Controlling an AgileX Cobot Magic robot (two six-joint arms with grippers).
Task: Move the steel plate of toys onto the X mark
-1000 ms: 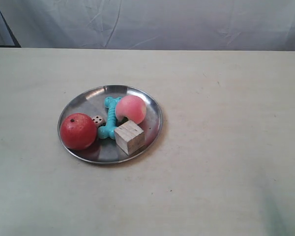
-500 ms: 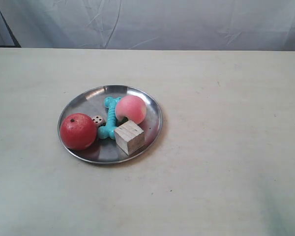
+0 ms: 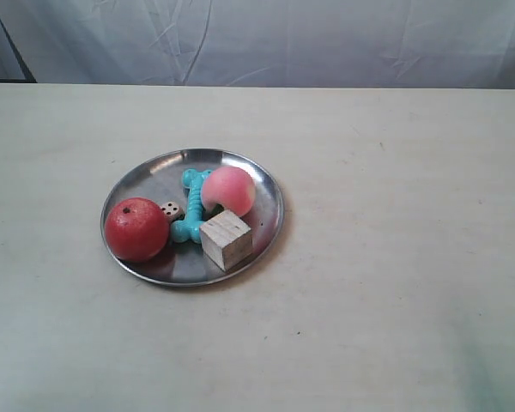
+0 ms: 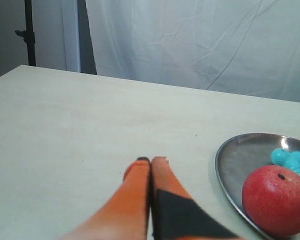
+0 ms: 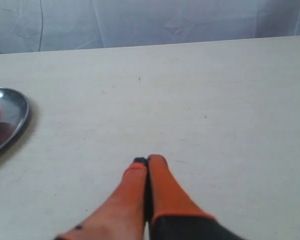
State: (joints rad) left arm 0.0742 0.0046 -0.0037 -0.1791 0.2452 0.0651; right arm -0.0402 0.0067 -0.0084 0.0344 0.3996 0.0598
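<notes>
The steel plate (image 3: 269,210) sits left of the table's middle. It holds a red apple (image 3: 136,229), a pink peach (image 3: 230,190), a turquoise bone (image 3: 191,204), a white die (image 3: 171,209) and a wooden cube (image 3: 226,240). Neither arm shows in the exterior view. My left gripper (image 4: 151,160) is shut and empty, high over bare tabletop beside the plate (image 4: 235,160), near the apple (image 4: 276,200). My right gripper (image 5: 148,160) is also shut and empty, well away from the plate (image 5: 12,107). A tiny dark speck (image 3: 298,332) lies on the table; I cannot tell whether it is the X mark.
The pale cream tabletop (image 3: 395,257) spreads wide around the plate. A white cloth backdrop (image 3: 283,39) hangs behind its far edge. A dark stand (image 4: 29,35) rises past one far corner in the left wrist view.
</notes>
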